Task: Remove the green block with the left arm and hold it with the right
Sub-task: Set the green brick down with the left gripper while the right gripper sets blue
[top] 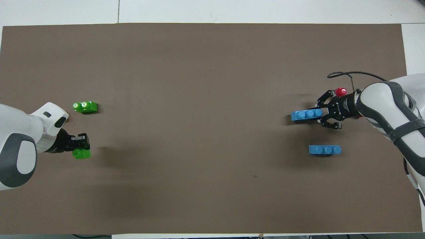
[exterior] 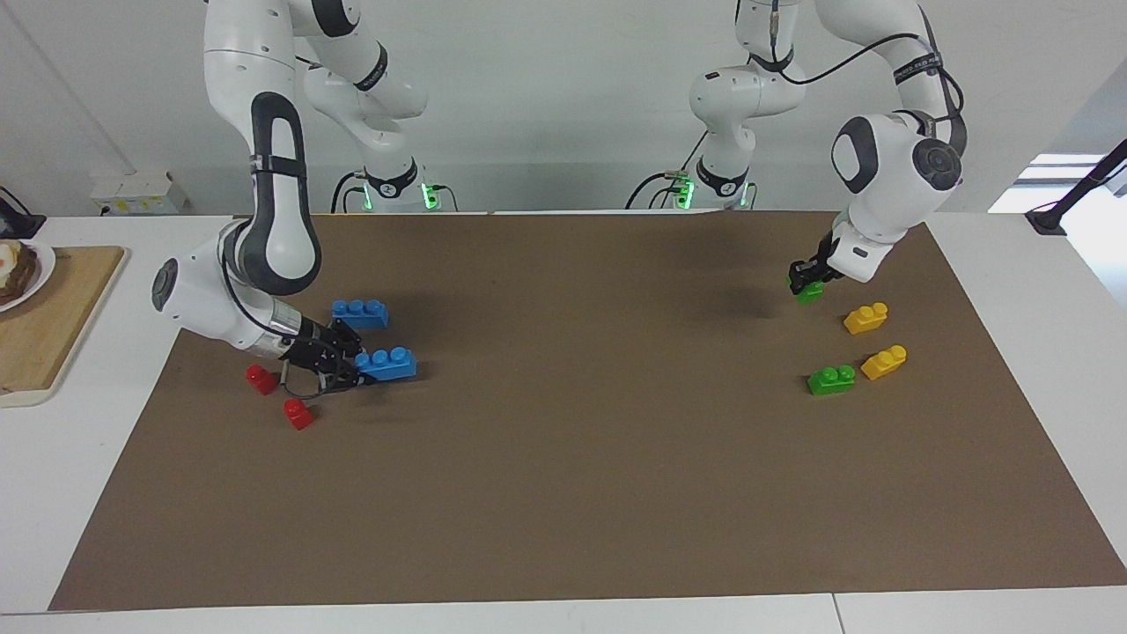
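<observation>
The left gripper [exterior: 805,283] has its fingers closed on the green block [exterior: 809,292], held clear above the brown mat [exterior: 563,493] at the left arm's end of the table [exterior: 1012,608]. In the overhead view the block [top: 81,153] shows just past the fingers. A second green block [exterior: 831,379] and two yellow blocks [exterior: 865,318] [exterior: 884,362] lie nearby on the mat, farther from the robots.

The right gripper [exterior: 352,365] has its fingers closed on one end of a blue block [exterior: 387,364], low over the mat at the right arm's end. Another blue block [exterior: 359,313] lies nearer to the robots, and two red blocks [exterior: 261,379] [exterior: 298,413] lie beside the gripper. A wooden board [exterior: 44,326] sits off the mat.
</observation>
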Robot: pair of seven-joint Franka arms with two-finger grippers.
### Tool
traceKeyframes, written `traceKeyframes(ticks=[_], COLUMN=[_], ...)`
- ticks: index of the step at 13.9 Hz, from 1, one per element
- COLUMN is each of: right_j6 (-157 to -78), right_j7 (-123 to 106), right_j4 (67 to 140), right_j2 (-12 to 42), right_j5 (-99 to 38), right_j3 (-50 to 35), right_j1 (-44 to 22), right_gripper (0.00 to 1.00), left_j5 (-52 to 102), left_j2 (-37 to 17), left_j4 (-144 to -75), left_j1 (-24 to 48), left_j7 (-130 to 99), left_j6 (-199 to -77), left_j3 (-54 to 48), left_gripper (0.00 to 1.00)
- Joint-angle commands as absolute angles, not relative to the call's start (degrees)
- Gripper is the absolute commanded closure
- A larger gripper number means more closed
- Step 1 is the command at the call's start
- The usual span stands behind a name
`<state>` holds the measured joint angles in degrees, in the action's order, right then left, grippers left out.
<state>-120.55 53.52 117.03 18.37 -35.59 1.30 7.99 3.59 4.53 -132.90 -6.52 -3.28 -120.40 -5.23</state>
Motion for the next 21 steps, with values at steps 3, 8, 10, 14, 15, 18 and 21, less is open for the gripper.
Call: traceKeyframes(ticks=[3, 8, 10, 14, 15, 18, 21], right_j6=[-122.95, -122.96, -123.05, -123.22, -123.22, -124.54, -124.63], right_j7=[52.82, 53.61, 53.88, 57.3, 57.91, 58.62, 58.54], right_j4=[119.27, 119.44, 119.44, 119.36, 119.36, 119.18, 119.27], right_j2=[16.7, 16.61, 16.61, 16.61, 16.7, 16.79, 16.79], right_j5=[-34.72, -33.22, -33.22, -31.91, -31.12, -29.88, -29.88], right_j3=[0.44, 0.44, 0.44, 0.44, 0.44, 0.44, 0.44], right_j1=[8.97, 8.35, 8.35, 7.21, 7.21, 7.38, 7.29], right_gripper=[1.0, 1.0, 1.0, 1.0, 1.0, 1.0, 1.0], left_j5=[1.32, -2.09, -2.29, -2.29, -2.29, -2.29, -2.29], left_j2=[0.45, -2.19, -2.55, -3.08, -3.08, -2.9, -2.11], left_j4=[-133.42, -133.24, -133.42, -133.51, -133.51, -132.98, -129.05], left_j1=[-7.21, -7.03, -7.03, -7.12, -7.12, -7.12, -7.12], left_j7=[-1.67, -1.67, -1.76, -2.19, -2.28, -2.37, -2.46], left_j6=[-126.9, -129.99, -130.43, -130.78, -130.69, -129.73, -123.52], left_j3=[-5.63, -5.63, -5.63, -5.71, -5.63, -5.63, -5.71], left_gripper=[1.0, 1.0, 1.0, 0.5, 0.45, 0.0, 0.0])
